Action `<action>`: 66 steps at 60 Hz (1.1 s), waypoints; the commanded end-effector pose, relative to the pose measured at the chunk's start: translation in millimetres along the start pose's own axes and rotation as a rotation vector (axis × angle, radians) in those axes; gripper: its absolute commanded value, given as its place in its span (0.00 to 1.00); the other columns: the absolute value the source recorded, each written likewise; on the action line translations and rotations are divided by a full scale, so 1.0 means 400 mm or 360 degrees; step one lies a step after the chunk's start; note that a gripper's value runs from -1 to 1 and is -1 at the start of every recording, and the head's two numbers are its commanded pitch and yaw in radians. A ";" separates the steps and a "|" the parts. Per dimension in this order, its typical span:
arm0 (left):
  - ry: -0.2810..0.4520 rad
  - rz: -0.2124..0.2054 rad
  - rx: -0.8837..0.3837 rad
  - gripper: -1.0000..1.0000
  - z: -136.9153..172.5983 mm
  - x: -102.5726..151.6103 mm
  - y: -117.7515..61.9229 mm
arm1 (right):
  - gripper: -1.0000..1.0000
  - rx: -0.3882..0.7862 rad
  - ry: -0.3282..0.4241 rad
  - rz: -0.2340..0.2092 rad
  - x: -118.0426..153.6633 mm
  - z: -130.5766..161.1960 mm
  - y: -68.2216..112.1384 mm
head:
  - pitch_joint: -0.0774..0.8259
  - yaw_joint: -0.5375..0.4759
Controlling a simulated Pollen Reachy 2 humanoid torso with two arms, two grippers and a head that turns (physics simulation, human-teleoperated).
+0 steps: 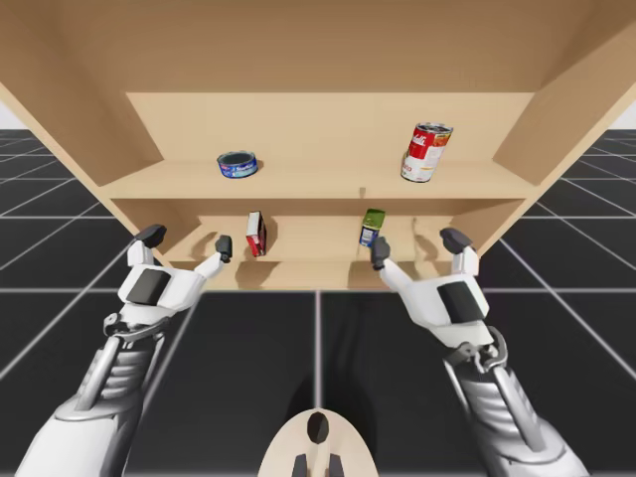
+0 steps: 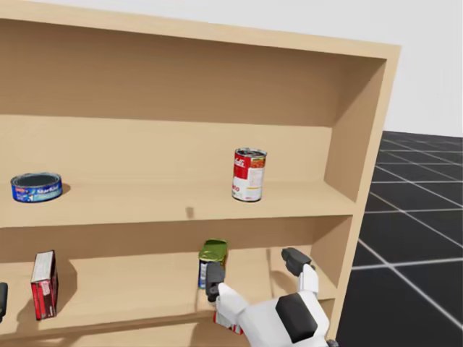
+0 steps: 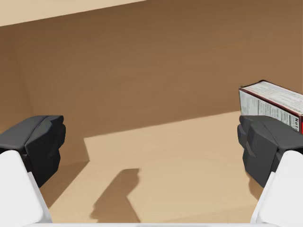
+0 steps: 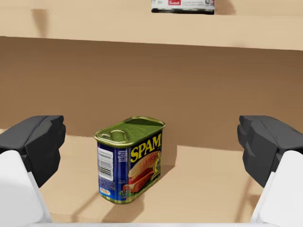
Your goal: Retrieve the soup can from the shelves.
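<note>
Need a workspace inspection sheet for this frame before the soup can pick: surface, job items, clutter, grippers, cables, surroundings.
Surface: wooden shelf unit, with an upper and a lower shelf.
Job's things: red and white soup can, upright on the upper shelf, toward the right, untouched.
Clutter: flat blue tin on the upper shelf, left; red box on the lower shelf, left; green-topped blue tin on the lower shelf, right.
Grippers: left gripper and right gripper at the front of the lower shelf, jaws apart, holding nothing.
Cables: nothing seen.
Surroundings: dark gridded floor.
</note>
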 end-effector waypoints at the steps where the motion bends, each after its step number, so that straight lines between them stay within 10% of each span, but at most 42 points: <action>1: 0.0005 -0.0001 0.0004 0.00 0.000 0.000 0.003 | 0.00 -0.0009 -0.0001 -0.0008 0.087 0.040 0.033 | 0.26 0.27; 29: 0.0007 0.0004 0.0003 0.00 -0.001 -0.003 0.005 | 0.00 0.0015 -0.0112 0.0136 0.294 0.015 0.032 | 0.27 0.26; 66: 0.0016 0.0009 -0.0008 0.00 -0.002 -0.004 0.004 | 0.00 0.0031 0.0249 -0.0005 0.267 -0.261 -0.040 | 0.28 0.26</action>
